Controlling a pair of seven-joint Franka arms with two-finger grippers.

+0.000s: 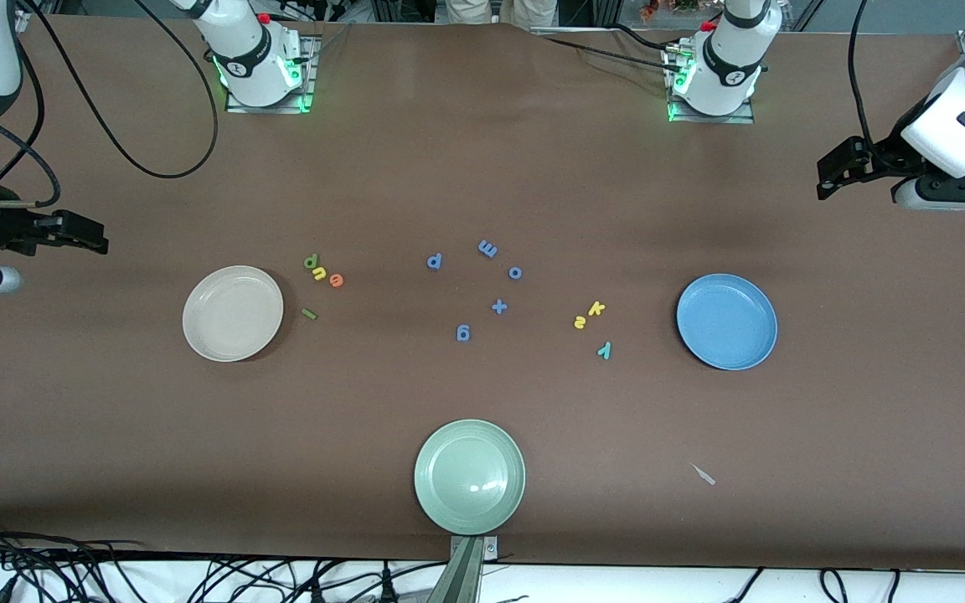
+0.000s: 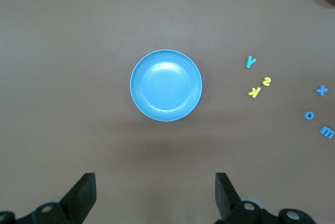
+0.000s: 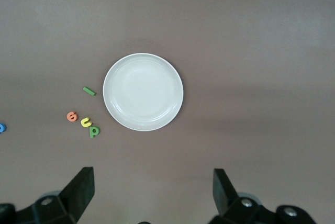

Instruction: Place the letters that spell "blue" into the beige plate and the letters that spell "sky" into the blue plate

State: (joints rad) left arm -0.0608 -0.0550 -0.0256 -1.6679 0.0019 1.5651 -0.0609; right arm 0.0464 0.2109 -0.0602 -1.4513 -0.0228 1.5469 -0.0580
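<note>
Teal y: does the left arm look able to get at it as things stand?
Probably yes. The teal y lies flat and alone on the table beside the blue plate, apart from the yellow s, and the left gripper is open and empty.

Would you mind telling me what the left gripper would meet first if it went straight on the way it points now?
Probably the bare table just short of the blue plate; the open left gripper holds nothing.

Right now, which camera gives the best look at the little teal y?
The left wrist view: the teal y lies large and unobstructed beside the blue plate. The front view shows it too, only tinier. The right wrist view does not show it.
</note>
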